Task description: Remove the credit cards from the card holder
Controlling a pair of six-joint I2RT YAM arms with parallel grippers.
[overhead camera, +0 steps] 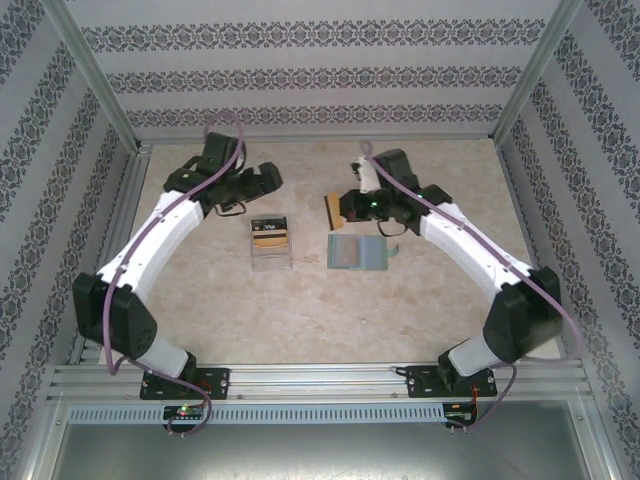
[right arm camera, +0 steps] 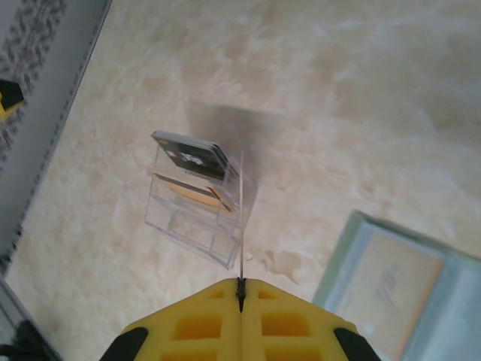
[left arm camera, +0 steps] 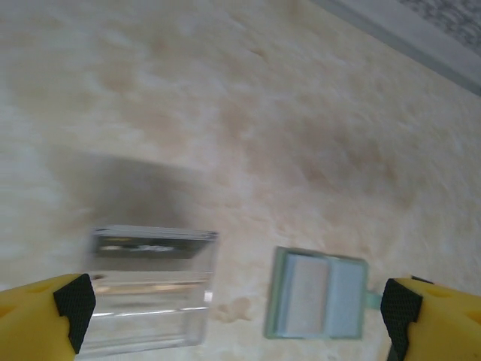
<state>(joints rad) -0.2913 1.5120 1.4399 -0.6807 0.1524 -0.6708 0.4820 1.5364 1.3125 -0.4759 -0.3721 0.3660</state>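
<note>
Right claw (right arm camera: 240,286) clamped on credit card (overhead camera: 331,210), held above table (overhead camera: 300,320) beside card holder (overhead camera: 357,252), probably bound for clear box (overhead camera: 271,250); left claw (left arm camera: 237,312) apart, empty.

Card holder (right arm camera: 451,301) partly beyond the right wrist view's lower-right edge

White arms (overhead camera: 165,225), black joints (overhead camera: 120,312), purple cables (overhead camera: 108,340), yellow fingers (left arm camera: 30,320).
</note>
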